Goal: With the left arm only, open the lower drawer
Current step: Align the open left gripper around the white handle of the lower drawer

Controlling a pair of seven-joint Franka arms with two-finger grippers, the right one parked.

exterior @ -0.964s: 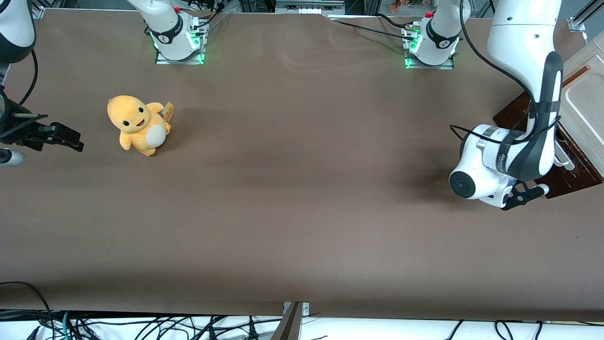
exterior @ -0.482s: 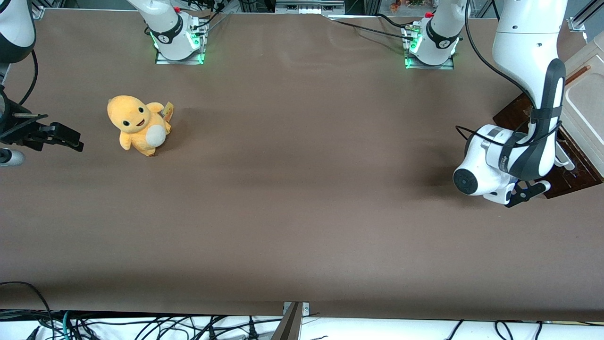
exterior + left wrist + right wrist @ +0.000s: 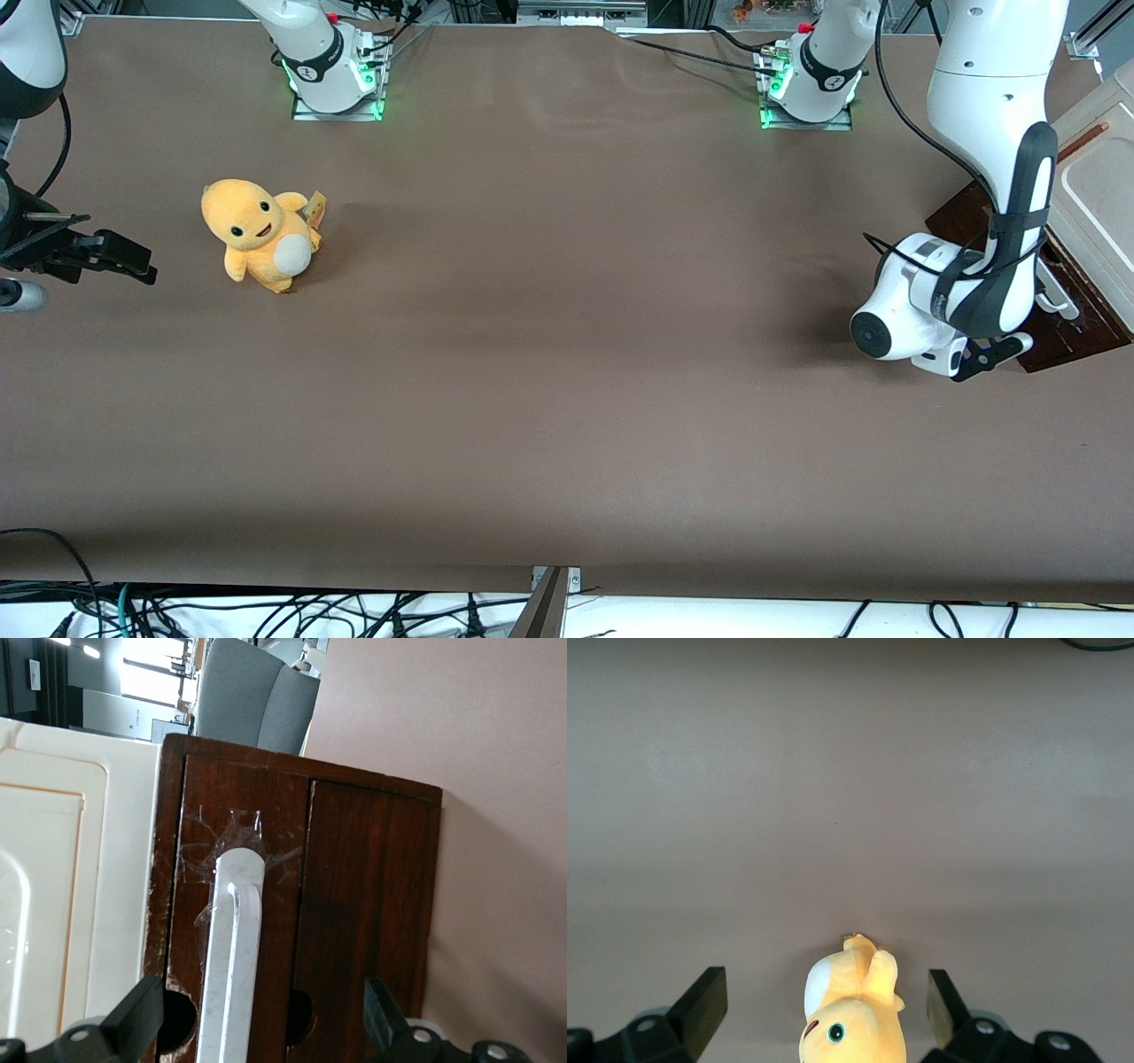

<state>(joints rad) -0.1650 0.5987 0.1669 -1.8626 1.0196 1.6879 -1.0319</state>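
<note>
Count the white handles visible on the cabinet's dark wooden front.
1. A white bar handle sits on one dark wooden panel, between the open fingers of the gripper. The neighbouring panel shows none; another may be hidden.

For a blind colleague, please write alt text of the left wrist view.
The left arm's black two-finger gripper, fingers open, faces the dark brown wooden drawer fronts of a cream-white cabinet. The white bar handle lies between the fingers, not yet gripped. Clear tape surrounds the handle's end; brown table lies beside the cabinet.
</note>
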